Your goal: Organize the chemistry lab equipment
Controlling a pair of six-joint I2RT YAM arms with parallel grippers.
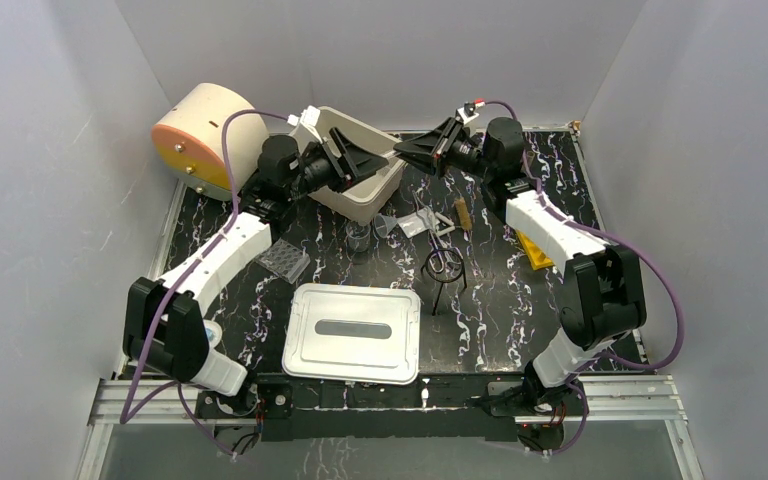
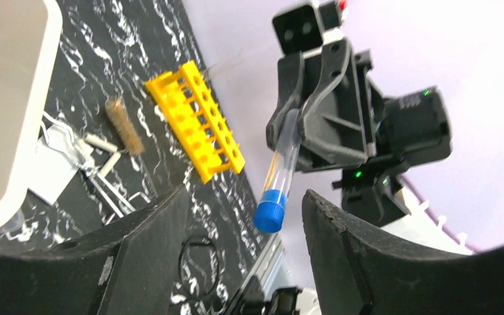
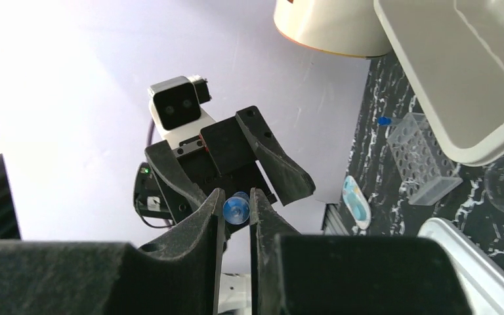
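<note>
The bin (image 1: 375, 195) stands at the back of the table (image 1: 500, 300), with the cylinder (image 1: 210, 125) on its left. The lid (image 1: 310, 350) lies at front centre, the wire ring stand (image 1: 445, 266) just behind its right corner, and the brush (image 1: 463, 213) further back

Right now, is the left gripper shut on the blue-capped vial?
No, the left gripper is partly open; the right gripper clamps the blue-capped vial.

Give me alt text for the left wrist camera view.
The right pincer holds a clear blue-capped tube, cap pointing toward the open left pincer. Behind, a yellow rack and a brush lie on the black marbled table.
</note>
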